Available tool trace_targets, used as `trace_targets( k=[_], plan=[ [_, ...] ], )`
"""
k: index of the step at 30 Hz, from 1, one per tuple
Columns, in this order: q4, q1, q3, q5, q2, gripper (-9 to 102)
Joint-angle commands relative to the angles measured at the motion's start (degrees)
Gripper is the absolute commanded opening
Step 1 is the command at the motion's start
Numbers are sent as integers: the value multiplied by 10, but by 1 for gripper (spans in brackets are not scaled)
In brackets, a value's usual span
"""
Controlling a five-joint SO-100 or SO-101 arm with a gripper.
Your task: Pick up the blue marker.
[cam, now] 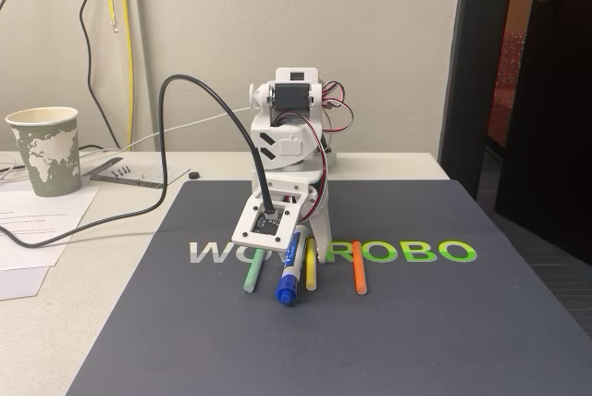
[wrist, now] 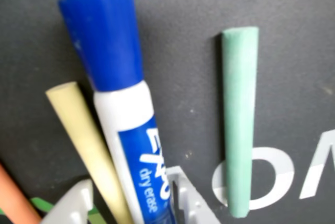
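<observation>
The arm is folded low over the dark mat (cam: 388, 322), its gripper (cam: 298, 246) down among the sticks by the printed lettering. The blue marker (cam: 290, 271) sits between the white fingers (wrist: 70, 205), cap end pointing toward the fixed camera and seemingly tilted, its back end up at the gripper. The wrist view shows the barrel (wrist: 133, 145) running up from between the two finger tips, which are still apart around it, though only their tips show at the bottom edge, so the contact is hard to confirm.

The green stick (cam: 253, 272) lies flat just left of the marker in the fixed view. The yellow stick (cam: 313, 266) is close on its right and the orange stick (cam: 359, 270) a little further right. A paper cup (cam: 44, 150) stands on the table at the left, near some papers (cam: 42, 216).
</observation>
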Motion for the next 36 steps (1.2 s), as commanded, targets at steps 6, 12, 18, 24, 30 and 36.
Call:
trace_targets(
  k=[6, 12, 18, 24, 30, 36],
  plan=[
    [100, -3, -23, 4, 7, 19],
    [100, -3, -23, 4, 7, 18],
    [100, -3, -23, 5, 9, 15],
    [100, -3, -23, 5, 12, 13],
    [100, -2, -23, 4, 12, 12],
    [101, -2, -21, 4, 14, 12]
  ],
)
